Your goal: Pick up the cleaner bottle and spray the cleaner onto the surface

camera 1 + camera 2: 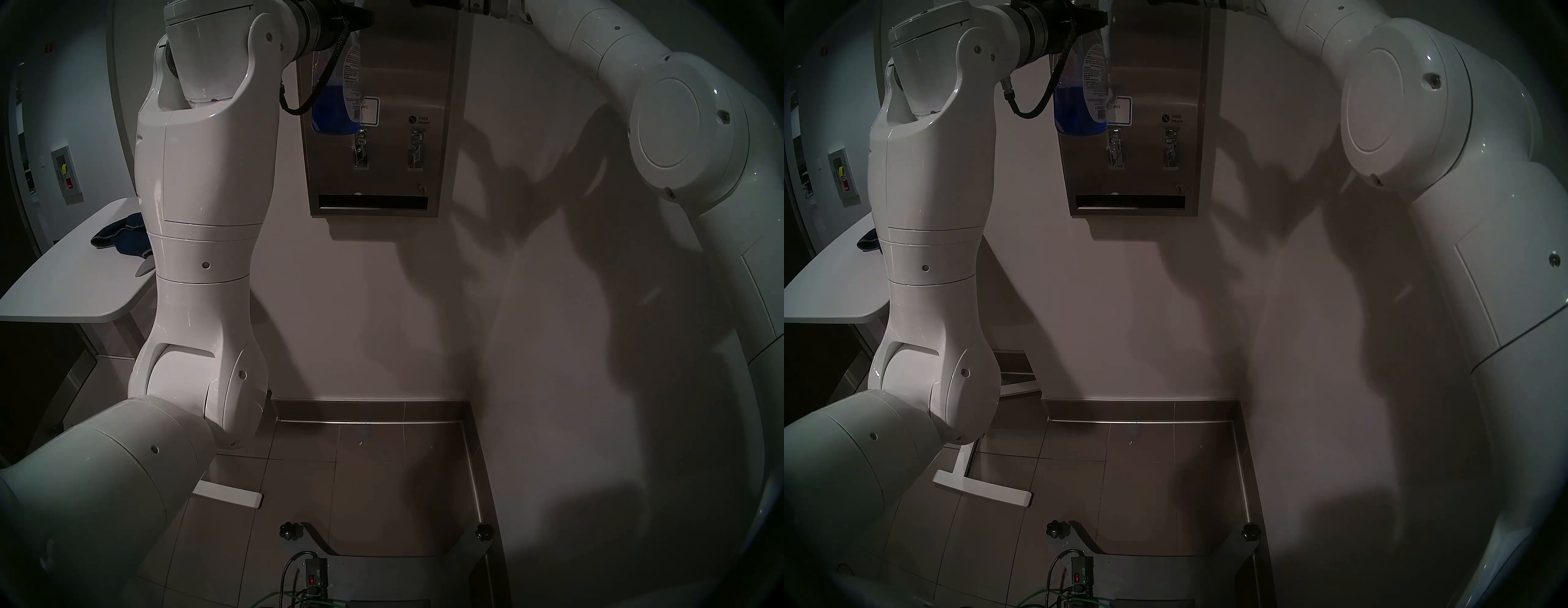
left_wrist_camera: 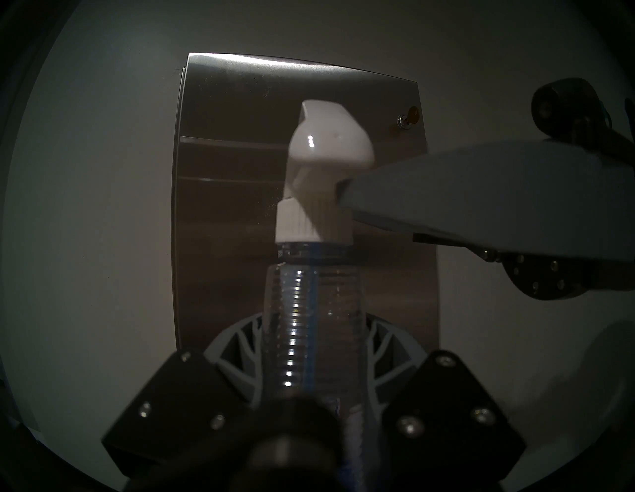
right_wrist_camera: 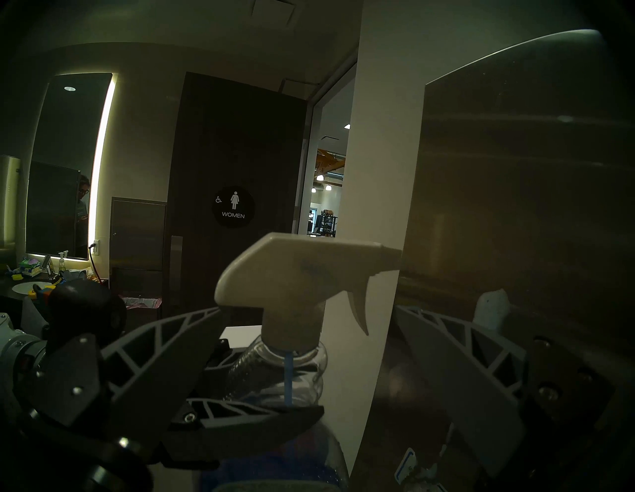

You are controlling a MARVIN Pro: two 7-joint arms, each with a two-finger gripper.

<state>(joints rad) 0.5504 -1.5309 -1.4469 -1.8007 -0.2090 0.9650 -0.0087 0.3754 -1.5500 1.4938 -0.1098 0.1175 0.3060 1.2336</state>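
The cleaner bottle (image 1: 335, 99) hangs upright in front of the steel dispenser front, the surface (image 1: 403, 170), with blue cleaner (image 1: 1076, 110) in its lower half. My left gripper (image 2: 311, 343) is shut on the ribbed clear neck, below the white trigger head (image 2: 326, 147). My right gripper (image 3: 309, 309) is open, one finger behind the trigger head (image 3: 302, 275) and the other finger (image 3: 460, 357) between the trigger and the steel. The nozzle points at the surface (image 3: 515, 206) from close by. A pale patch (image 3: 491, 304) shows on the steel; foam or reflection, I cannot tell.
A white table (image 1: 63, 293) at the left carries a dark blue cloth (image 1: 123, 240). The dispenser has two lever knobs (image 1: 360, 148) and a dark slot (image 1: 373, 202). The robot's base frame (image 1: 382, 560) lies on the tiled floor below. A dark door (image 3: 233, 154) stands beyond.
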